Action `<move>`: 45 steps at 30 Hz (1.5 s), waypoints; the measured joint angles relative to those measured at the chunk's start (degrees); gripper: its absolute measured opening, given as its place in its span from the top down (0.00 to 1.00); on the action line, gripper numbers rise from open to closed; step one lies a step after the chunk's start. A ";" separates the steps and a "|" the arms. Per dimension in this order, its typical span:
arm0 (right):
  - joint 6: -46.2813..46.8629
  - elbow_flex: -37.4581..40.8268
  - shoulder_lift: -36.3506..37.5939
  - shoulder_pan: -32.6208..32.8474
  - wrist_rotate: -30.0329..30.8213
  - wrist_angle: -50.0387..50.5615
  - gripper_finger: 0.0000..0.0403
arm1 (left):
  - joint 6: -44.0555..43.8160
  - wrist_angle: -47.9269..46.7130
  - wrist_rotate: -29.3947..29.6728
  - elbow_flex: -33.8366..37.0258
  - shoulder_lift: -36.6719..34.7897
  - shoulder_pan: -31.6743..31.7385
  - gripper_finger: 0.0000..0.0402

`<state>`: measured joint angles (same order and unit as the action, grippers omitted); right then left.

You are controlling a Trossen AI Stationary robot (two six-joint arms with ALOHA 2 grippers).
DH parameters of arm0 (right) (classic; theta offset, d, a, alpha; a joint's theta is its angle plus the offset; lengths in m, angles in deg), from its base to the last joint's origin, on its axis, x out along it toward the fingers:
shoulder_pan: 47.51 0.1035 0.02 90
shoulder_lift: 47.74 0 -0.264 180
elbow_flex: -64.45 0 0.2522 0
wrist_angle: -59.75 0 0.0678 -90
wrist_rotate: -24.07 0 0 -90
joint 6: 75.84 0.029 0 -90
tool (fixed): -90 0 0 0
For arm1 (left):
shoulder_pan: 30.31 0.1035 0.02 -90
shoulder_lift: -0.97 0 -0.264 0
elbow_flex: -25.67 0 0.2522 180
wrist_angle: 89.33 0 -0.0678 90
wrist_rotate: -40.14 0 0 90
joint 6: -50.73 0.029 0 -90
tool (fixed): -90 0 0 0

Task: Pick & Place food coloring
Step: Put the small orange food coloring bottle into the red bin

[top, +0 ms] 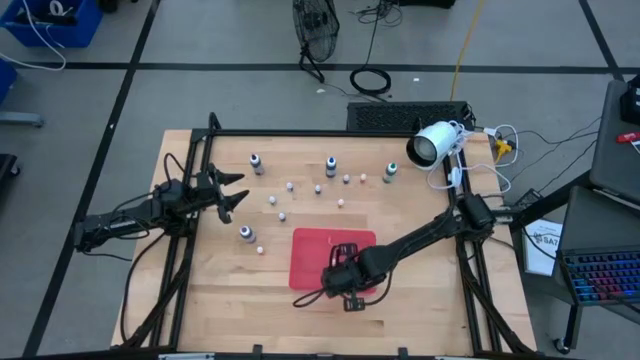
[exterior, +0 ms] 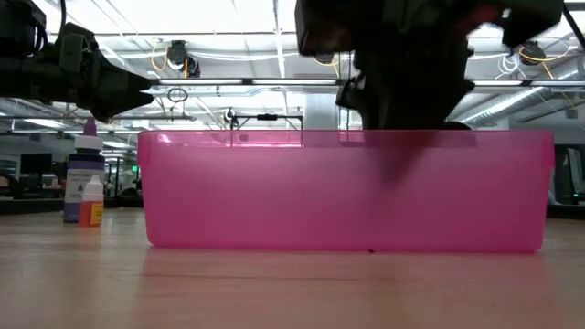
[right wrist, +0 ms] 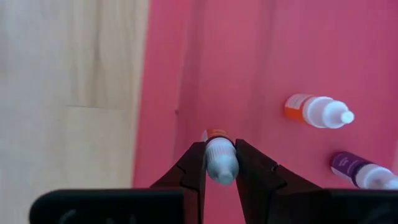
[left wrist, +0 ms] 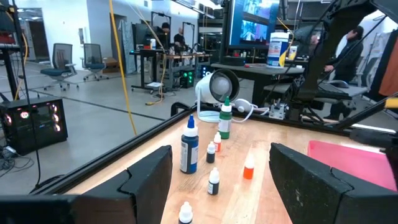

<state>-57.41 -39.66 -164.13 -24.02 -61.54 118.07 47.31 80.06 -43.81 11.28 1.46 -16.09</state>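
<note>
A flat red tray lies on the wooden table, near its near edge. My right gripper hangs over the tray and is shut on a tiny white-capped food coloring bottle. Two more small bottles, an orange one and a purple one, stand upright on the tray floor. Larger dark bottles stand on the table's far half, with several tiny whitish ones among them. My left gripper waits open at the table's left, above a dark bottle. My right gripper pinches the tiny bottle between its two fingertips, which sit on either side of its white cap. The fingers point down at the tray from above. The bottle's orange-labelled body points down toward the tray floor. I cannot tell whether it touches the floor.
A white round camera with cables sits at the table's far right corner. The tray's translucent pink wall fills the low view, with a dark bottle and a tiny orange one standing left of it. Bare wood lies left of the tray.
</note>
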 joint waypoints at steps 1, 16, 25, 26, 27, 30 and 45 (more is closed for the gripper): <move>-0.22 0.00 -0.42 -0.24 0.00 0.08 0.88 | 0.00 0.00 0.01 -0.01 -0.02 0.02 0.33; 3.15 -0.04 -1.15 -1.36 -0.20 0.86 0.62 | 0.00 0.00 0.00 0.00 -0.01 0.02 0.33; 7.04 -0.04 2.21 -1.48 -4.74 3.73 0.52 | 0.00 0.00 0.00 -0.02 -0.02 0.00 0.33; 7.01 -0.04 3.16 -1.54 -4.44 4.18 0.52 | 0.00 -0.03 0.00 0.00 -0.02 0.01 0.33; 6.99 -0.04 4.00 -1.70 -4.00 4.35 0.52 | 0.00 -0.01 0.00 -0.01 0.00 0.01 0.33; 6.62 -0.04 7.17 -2.03 -1.31 4.55 0.52 | -0.02 -0.04 0.00 -0.02 0.00 0.00 0.33; -2.04 -0.04 22.75 -17.33 10.51 8.57 0.51 | 0.00 -0.01 0.00 0.00 -0.01 0.00 0.33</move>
<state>-59.44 -39.70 -141.38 -41.35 -51.03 126.64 47.31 80.05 -43.82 11.29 1.45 -16.09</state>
